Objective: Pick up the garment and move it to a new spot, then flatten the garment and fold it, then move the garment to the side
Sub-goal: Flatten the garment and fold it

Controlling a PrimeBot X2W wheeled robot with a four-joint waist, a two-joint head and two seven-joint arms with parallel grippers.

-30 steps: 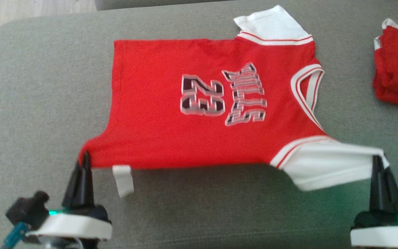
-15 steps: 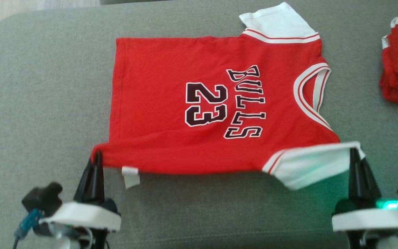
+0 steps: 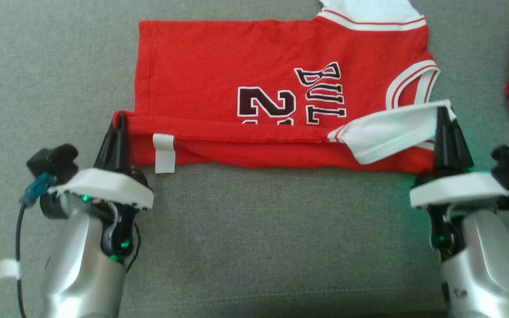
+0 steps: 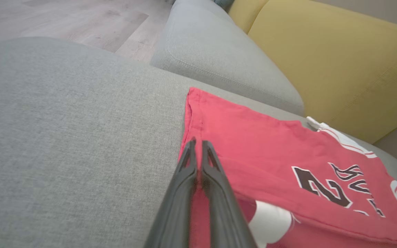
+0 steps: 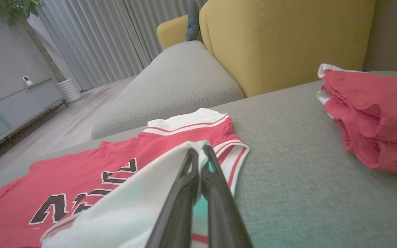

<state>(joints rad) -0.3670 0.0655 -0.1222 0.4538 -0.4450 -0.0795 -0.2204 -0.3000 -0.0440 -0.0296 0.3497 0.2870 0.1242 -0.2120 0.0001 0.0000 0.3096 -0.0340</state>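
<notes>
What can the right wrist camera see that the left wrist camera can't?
Right wrist, not left wrist: curtains, a cabinet, and the right gripper shut on the white sleeve. Left wrist, not right wrist: the left gripper pinching the red hem, and a white label. Both: the red jersey and the yellow sofa back.
</notes>
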